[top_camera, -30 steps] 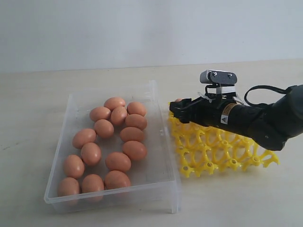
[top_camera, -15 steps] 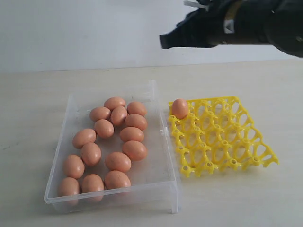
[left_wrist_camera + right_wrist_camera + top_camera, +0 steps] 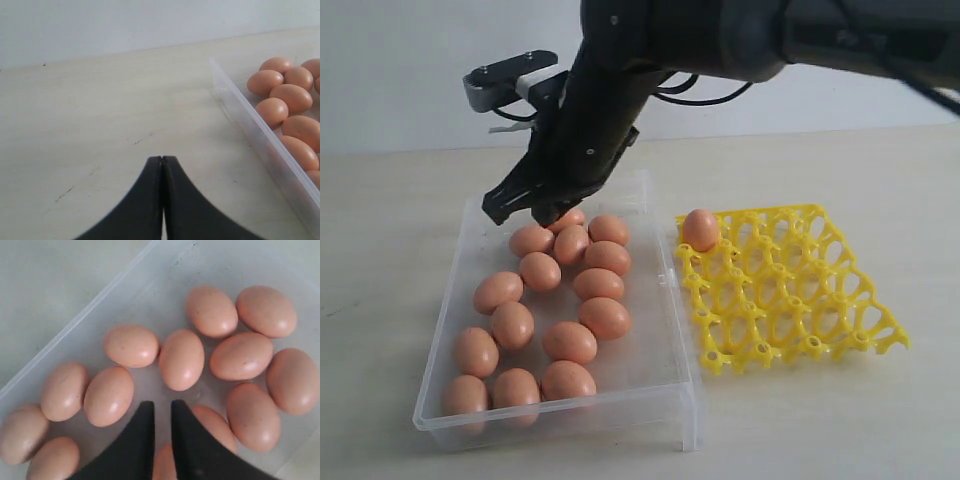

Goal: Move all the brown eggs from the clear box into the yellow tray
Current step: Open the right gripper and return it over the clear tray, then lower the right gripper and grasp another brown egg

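Several brown eggs [image 3: 570,300] lie loose in the clear box [image 3: 650,385]. One more brown egg [image 3: 700,229] sits in the corner cup of the yellow tray [image 3: 790,290] closest to the box. My right gripper [image 3: 523,213] reaches across and hangs over the box's far end. In the right wrist view its jaws [image 3: 162,407] stand slightly apart above the eggs [image 3: 181,359], holding nothing. The left gripper [image 3: 162,159] is shut and empty over bare table beside the box wall [image 3: 250,125], with eggs [image 3: 290,97] behind it.
Box and tray stand side by side on a pale wooden table [image 3: 400,200], the tray to the right. The black right arm [image 3: 650,60] spans the upper scene above the box. A white wall rises behind.
The right arm lifted away from the tray's corner, leaving an egg in that cup. It swung left across the scene and came down over the far end of the box.
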`<act>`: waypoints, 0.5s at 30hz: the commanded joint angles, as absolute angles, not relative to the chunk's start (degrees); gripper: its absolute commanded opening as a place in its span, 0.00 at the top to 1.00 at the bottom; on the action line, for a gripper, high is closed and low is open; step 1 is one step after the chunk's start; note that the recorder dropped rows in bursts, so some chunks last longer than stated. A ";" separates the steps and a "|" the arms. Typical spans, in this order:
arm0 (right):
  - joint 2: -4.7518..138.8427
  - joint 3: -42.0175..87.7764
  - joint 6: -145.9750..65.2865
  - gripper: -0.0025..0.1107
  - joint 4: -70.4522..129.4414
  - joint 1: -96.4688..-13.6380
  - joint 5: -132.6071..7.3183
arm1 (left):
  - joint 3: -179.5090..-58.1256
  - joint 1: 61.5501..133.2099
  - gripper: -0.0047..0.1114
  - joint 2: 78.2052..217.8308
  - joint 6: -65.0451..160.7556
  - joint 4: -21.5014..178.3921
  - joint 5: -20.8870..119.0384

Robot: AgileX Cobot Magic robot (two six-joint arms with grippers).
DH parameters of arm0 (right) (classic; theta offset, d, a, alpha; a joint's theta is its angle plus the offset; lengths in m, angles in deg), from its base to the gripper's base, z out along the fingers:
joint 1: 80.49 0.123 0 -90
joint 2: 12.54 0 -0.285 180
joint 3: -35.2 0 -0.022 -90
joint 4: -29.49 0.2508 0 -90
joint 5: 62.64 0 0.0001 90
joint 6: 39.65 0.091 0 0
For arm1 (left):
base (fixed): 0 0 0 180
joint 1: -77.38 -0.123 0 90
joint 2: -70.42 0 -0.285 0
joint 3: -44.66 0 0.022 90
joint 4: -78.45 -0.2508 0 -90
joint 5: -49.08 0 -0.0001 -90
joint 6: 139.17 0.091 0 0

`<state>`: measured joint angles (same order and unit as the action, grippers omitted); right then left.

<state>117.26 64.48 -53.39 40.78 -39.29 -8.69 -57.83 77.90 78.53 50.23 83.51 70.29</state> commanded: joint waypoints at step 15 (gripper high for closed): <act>138.83 91.69 -47.03 0.50 43.00 -39.18 3.56 | -58.13 77.98 0.96 78.21 49.82 83.73 69.74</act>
<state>137.39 90.20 -47.34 43.67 -39.26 4.75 -57.83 77.90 78.53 50.23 83.51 70.29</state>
